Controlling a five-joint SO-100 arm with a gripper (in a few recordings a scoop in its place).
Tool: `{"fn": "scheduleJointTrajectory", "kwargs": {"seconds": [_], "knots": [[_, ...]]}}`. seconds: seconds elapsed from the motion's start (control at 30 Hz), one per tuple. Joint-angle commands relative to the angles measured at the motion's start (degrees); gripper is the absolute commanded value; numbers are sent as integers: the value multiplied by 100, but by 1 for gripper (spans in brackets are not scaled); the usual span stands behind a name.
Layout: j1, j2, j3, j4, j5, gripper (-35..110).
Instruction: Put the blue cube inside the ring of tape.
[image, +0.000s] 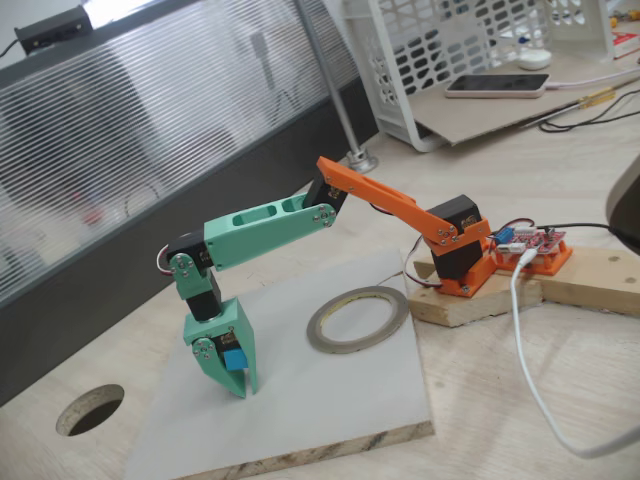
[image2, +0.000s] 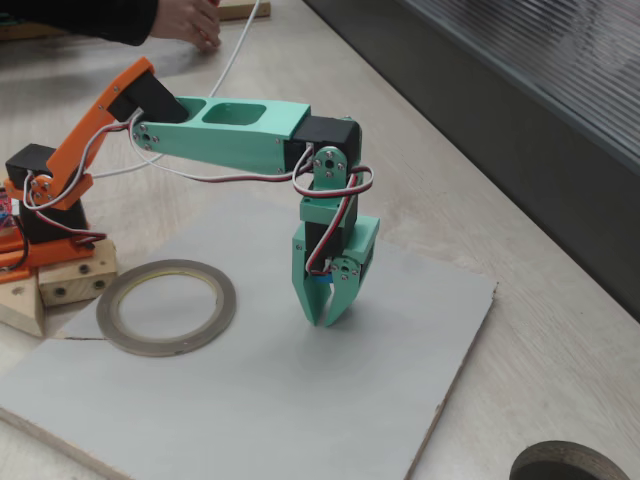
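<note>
Bright, even light; soft shadows; sharp.

- A fixed view looks down from the front-left across the pale grey board (image: 330, 400) toward the orange base.
- The other stands opposite, nearer; both share board (image2: 250, 400).

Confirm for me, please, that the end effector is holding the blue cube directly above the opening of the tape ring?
Not quite: the end effector does hold the blue cube, but both fixed views show it over the bare grey board, well beside the tape ring.
</note>
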Motion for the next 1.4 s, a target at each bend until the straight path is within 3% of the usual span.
{"fn": "scheduleJointTrajectory", "kwargs": {"seconds": [0.0, 1.03, 1.37], "knots": [[-70, 202, -62, 35, 53, 5], [-53, 1116, 26, 141, 88, 5], [35, 1652, -44, 1951, 105, 5]]}}
